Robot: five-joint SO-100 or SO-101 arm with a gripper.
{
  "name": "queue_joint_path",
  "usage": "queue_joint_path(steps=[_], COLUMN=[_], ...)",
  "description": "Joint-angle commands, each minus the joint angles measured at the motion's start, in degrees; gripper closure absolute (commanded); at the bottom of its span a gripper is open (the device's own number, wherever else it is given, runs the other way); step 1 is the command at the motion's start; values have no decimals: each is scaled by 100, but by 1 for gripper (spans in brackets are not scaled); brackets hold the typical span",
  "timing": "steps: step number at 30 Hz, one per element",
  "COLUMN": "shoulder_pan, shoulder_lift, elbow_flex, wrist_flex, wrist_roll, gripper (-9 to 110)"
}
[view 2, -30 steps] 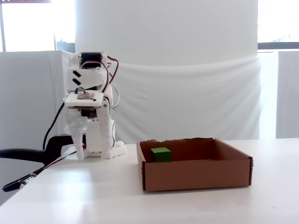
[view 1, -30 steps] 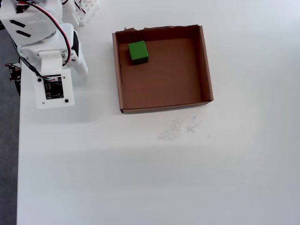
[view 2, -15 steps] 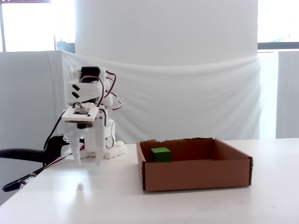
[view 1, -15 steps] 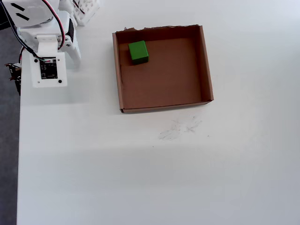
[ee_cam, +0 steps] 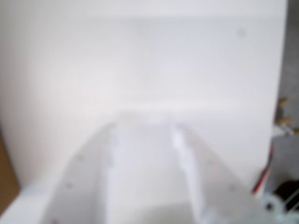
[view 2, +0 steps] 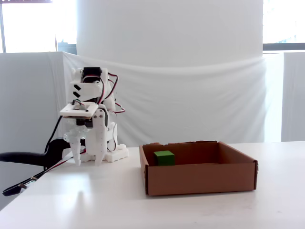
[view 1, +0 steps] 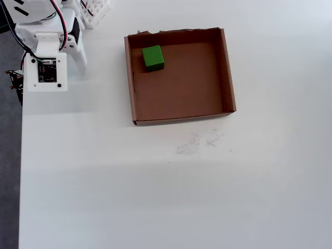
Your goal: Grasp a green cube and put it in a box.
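Observation:
The green cube [view 1: 153,57] lies inside the brown cardboard box [view 1: 228,72], in its far left corner as the overhead view shows it. In the fixed view the cube [view 2: 164,158] shows above the box's front wall [view 2: 200,179]. My gripper [view 2: 87,161] hangs folded near the arm's base, far left of the box, pointing down close to the table. Its two white fingers stand apart with nothing between them. The blurred wrist view shows the gripper [ee_cam: 145,123] over bare white table. In the overhead view the wrist plate [view 1: 46,72] hides most of it.
The arm's white base [view 1: 93,13] stands at the table's far left corner. The table's left edge [view 1: 21,155] runs just beside the arm. Faint scuff marks [view 1: 197,142] lie in front of the box. A black cable [view 2: 24,157] hangs off the left side.

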Motion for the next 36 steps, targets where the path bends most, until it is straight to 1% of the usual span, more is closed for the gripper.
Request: queue_joint_path(steps=[1,3,9,11,14,17,18,36], shoulder_pan=[26,26,0,-9,-53,-97,-105,-105], shoulder_lift=[35,35,35,35,35,35,35,35], elbow_flex=[-26,-26,-26,-26,-26,-26,-26,-26], wrist_flex=[26,35,35,53,158,149,141,141], wrist_roll=[-18,176,237,448,1468,2997,3138,3138], gripper=[86,86,85,84,82,78,77,77])
